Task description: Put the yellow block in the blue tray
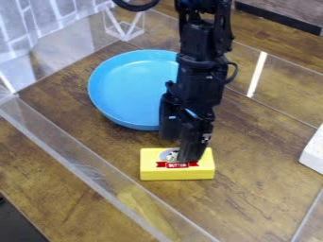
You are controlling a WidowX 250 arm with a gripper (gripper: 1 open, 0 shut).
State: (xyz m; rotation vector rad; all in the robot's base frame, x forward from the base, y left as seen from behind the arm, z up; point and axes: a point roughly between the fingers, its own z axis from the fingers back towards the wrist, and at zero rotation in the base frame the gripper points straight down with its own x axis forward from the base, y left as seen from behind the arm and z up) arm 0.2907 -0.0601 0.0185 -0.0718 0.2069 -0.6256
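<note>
While the yellow block (178, 171) is overlapped by the tool (186, 142) | tool spread wide | blue tray (123, 90) partly hidden

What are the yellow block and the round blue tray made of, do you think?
The yellow block looks like smooth plastic or painted wood, with flat, evenly colored sides and a printed "BUTTER" banner; the picture leaves open which. The blue tray is probably molded plastic with a satin finish, judging by its uniform bright color and smooth raised rim.
</note>
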